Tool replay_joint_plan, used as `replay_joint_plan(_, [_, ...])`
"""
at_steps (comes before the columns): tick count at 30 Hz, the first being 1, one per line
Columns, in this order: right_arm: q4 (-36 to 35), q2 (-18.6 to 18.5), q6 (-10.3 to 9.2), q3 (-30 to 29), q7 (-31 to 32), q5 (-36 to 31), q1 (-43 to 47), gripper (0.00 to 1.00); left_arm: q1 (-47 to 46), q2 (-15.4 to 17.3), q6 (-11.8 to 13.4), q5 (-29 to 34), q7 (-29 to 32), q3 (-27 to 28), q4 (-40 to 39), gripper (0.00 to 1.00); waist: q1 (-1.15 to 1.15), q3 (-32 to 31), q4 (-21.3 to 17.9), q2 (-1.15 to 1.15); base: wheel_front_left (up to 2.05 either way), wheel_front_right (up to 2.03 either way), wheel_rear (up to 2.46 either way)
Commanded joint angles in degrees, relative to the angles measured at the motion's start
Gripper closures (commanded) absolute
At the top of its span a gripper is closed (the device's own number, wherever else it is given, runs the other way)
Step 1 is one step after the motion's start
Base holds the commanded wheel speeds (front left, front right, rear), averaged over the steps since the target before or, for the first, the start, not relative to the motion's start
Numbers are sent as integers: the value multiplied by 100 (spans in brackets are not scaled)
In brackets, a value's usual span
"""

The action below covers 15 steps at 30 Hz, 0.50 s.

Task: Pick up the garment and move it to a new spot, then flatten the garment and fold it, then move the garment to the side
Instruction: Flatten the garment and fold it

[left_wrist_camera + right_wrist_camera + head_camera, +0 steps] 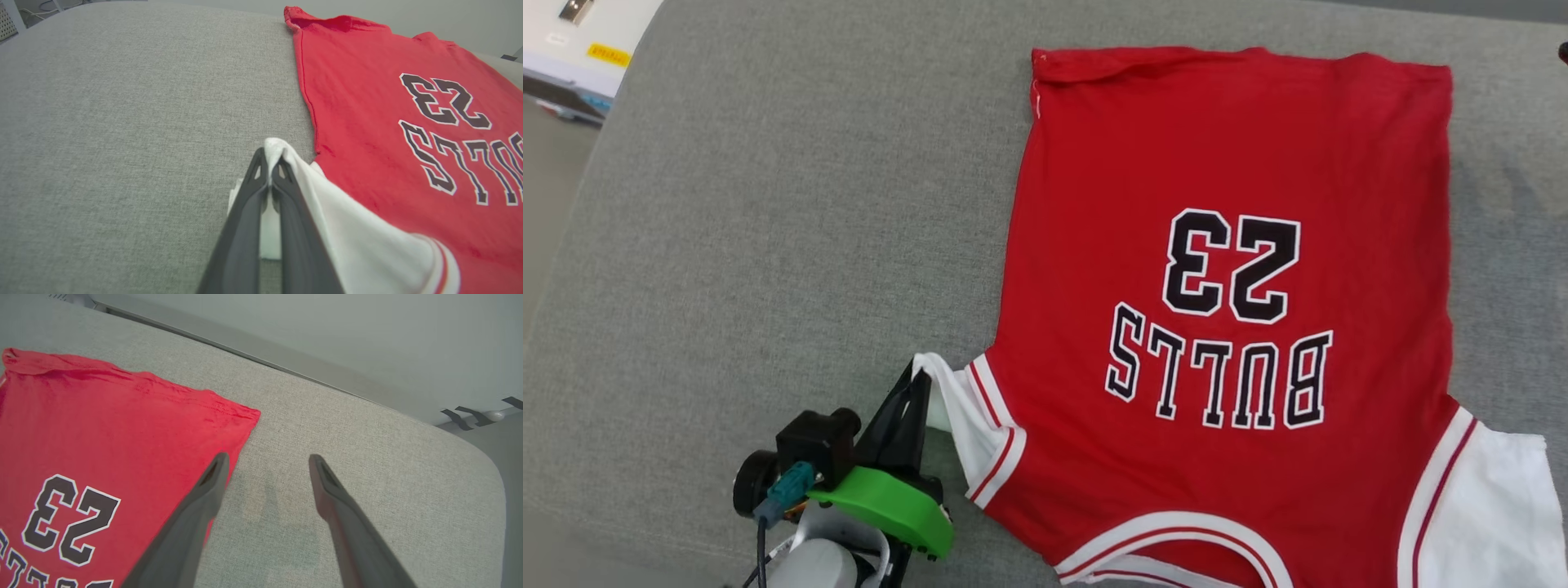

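The garment [1225, 245] is a red jersey with white sleeves and black "23" and "BULLS" print, spread flat on the grey cushion with its collar toward me. My left gripper [920, 377] is shut on the tip of the white sleeve [960, 416] at the garment's near left corner, lifting it a little. The left wrist view shows the sleeve [347, 228] pinched between the closed fingers of my left gripper [269, 159]. My right gripper [267, 457] hangs open and empty over bare cushion, just beyond the garment [102, 428] and its far right edge.
The grey fabric cushion [768, 204] stretches wide to the left of the garment. A white unit [580, 41] with a yellow label stands past its far left corner. Behind the cushion's back edge runs a pale wall [327, 330].
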Motion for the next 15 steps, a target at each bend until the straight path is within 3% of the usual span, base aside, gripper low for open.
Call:
replay_joint_plan(1, [133,14,-4,89,228,15,-234,0,-148,-106,-74,121,-34,48,-13,100,0,745,543,0,0,0,0])
replay_joint_plan(7, [625,-15,-4,365,711,-194,-750,0,-310,-462,-280,407,-34,233,-39,100,0,1209,724,0,0,0,0])
replay_joint_plan(15, [1444,153,-4,248,580,-504,-861,0,-441,-846,-590,743,-34,493,-53,100,0,1585,909,0,0,0,0])
